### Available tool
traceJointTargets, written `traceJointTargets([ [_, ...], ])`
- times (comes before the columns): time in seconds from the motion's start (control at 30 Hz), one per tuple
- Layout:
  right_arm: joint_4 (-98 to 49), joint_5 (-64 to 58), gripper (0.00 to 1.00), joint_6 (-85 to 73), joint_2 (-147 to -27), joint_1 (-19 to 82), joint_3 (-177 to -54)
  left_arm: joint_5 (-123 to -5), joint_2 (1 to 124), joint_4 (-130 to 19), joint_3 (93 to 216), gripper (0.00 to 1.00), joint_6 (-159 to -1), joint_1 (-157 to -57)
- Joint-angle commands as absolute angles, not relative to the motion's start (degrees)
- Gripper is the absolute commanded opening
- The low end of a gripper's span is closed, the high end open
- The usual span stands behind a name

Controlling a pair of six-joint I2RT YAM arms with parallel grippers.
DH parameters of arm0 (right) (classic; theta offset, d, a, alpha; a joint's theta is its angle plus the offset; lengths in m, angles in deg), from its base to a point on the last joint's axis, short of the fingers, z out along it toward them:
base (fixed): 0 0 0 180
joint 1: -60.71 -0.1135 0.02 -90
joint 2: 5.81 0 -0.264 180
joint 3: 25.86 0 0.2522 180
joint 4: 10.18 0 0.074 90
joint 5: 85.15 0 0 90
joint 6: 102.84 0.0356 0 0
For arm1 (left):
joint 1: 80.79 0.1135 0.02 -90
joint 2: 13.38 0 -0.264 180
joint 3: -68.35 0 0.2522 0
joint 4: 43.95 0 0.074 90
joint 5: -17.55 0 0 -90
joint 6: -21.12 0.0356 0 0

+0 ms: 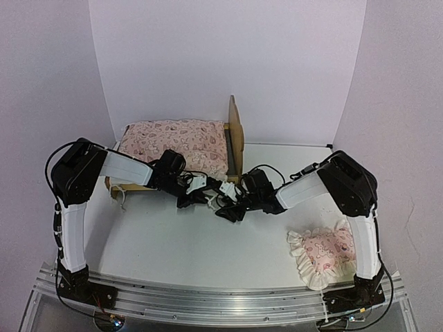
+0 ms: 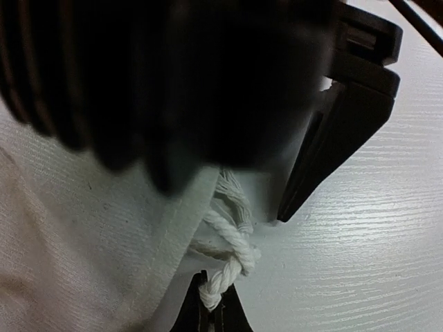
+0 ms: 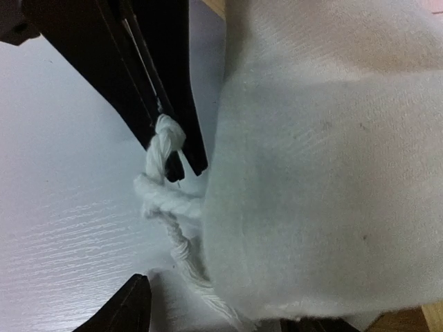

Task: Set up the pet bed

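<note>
The pet bed's plywood headboard (image 1: 236,137) stands at its right end, with the pink heart-print mattress cushion (image 1: 176,142) lying on the frame. My left gripper (image 1: 206,188) is by the bed's front near the headboard. In the left wrist view it (image 2: 211,312) is shut on the end of a white knotted cord (image 2: 232,252) coming from the cushion's white fabric edge (image 2: 83,242). My right gripper (image 1: 230,207) faces it. In the right wrist view it (image 3: 225,304) is open, its jaws astride the fabric (image 3: 311,173) and the cord (image 3: 163,197).
The small pink ruffled pillow (image 1: 324,252) lies at the front right beside the right arm's base. Another white cord (image 1: 121,196) hangs at the bed's left end. White walls close in the back and sides.
</note>
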State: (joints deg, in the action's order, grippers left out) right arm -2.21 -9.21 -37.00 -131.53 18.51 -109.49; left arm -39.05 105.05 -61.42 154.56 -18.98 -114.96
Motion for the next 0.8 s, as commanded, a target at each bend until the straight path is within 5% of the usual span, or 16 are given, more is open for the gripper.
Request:
traceJointTargets([
  [0.0,-2.31,-6.06,0.6,-41.18,-134.18,16.9,-112.04,-38.47,103.77,-61.77,158.11,0.0,-21.05,-114.8],
  [0.13,-4.07,-4.82,0.48,-43.1,-135.32,16.18,-112.79,-38.26,103.97,-62.18,158.89,0.0,-22.54,-114.78],
  [0.37,-9.93,-1.71,0.01,-43.25,-131.77,16.0,-110.27,-38.2,104.33,-64.95,162.13,0.0,-26.28,-113.37],
  [0.77,-16.65,14.42,0.0,-27.83,-117.26,22.16,-102.37,-41.87,102.0,-81.02,164.21,0.0,-25.43,-107.79],
])
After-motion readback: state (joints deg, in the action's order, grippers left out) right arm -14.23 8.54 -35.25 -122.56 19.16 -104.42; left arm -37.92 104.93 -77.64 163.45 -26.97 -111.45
